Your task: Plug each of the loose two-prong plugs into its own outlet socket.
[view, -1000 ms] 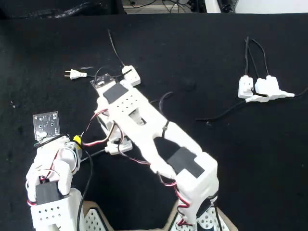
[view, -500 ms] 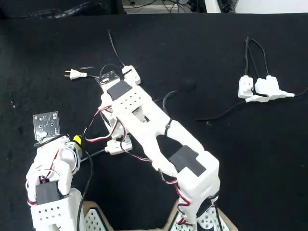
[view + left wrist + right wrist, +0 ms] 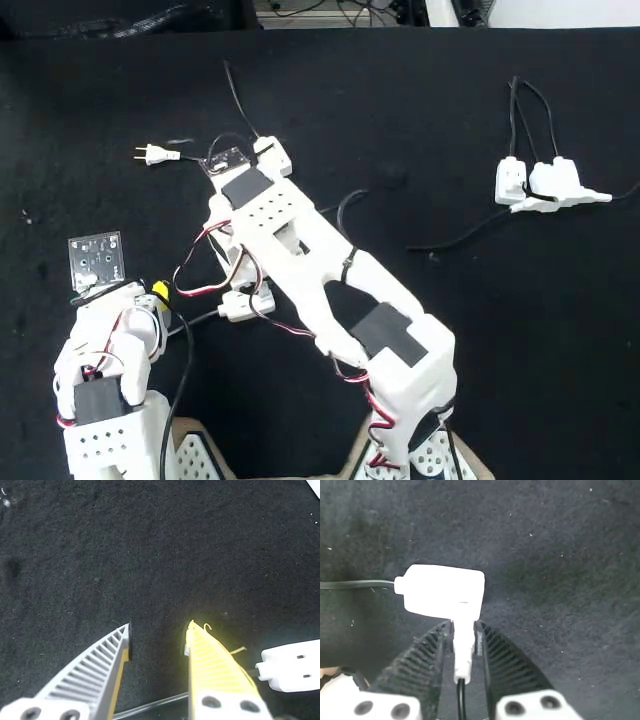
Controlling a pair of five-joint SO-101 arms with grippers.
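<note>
The right end effector [image 3: 464, 626] was clamped narrow on a white two-prong plug [image 3: 464, 652], whose cord trailed back between the fingers. Directly ahead of the tips, touching the plug's front, lay a white outlet socket [image 3: 442, 591]. No prongs showed, so the plug looked seated or nearly so. To finish well, any push should run straight along the plug's axis, since the socket sat unheld on the black counter [image 3: 560, 555] and would likely slide or twist. The left end effector [image 3: 157, 630] hung partly open, holding nothing, with that same socket [image 3: 292, 666] just beside it. Beyond the right end effector, a loose plug [image 3: 155, 153] lay unplugged.
</note>
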